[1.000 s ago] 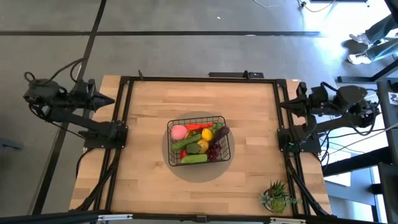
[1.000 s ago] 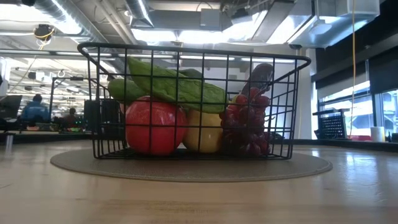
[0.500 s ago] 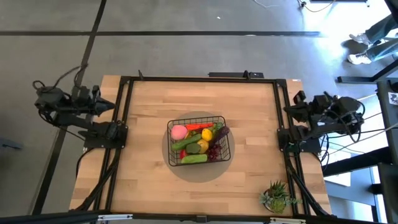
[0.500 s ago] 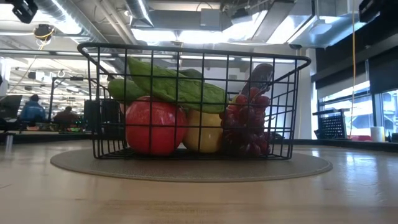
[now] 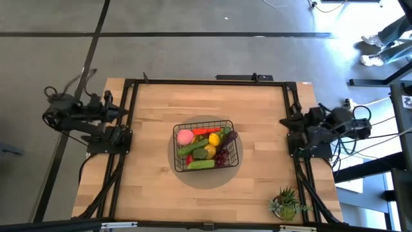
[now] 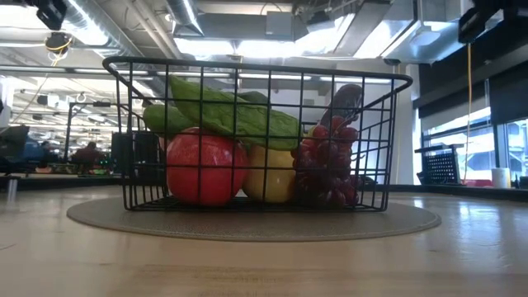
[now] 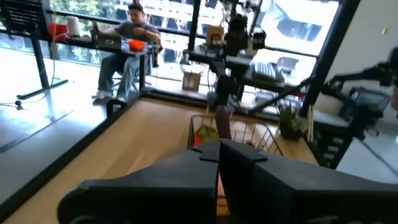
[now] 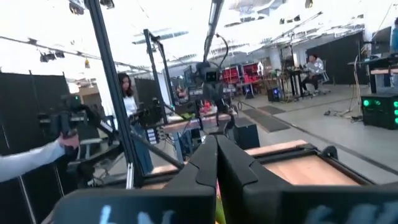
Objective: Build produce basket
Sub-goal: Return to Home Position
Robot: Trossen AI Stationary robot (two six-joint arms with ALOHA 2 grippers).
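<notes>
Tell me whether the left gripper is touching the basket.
Apart. High view: left gripper sits at the left edge of the table, bare wood between it and the basket; right gripper at the right edge.

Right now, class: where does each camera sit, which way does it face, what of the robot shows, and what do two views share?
High view: above the table, facing straight down; left arm and right arm flank the basket.
Low view: table-top height, level at the basket; arm bits at top corners.
Left wrist view: on left arm, past shut left fingers toward the basket.
Right wrist view: on right arm, past shut right fingers across the table.
Shared: high and low both show the basket.
</notes>
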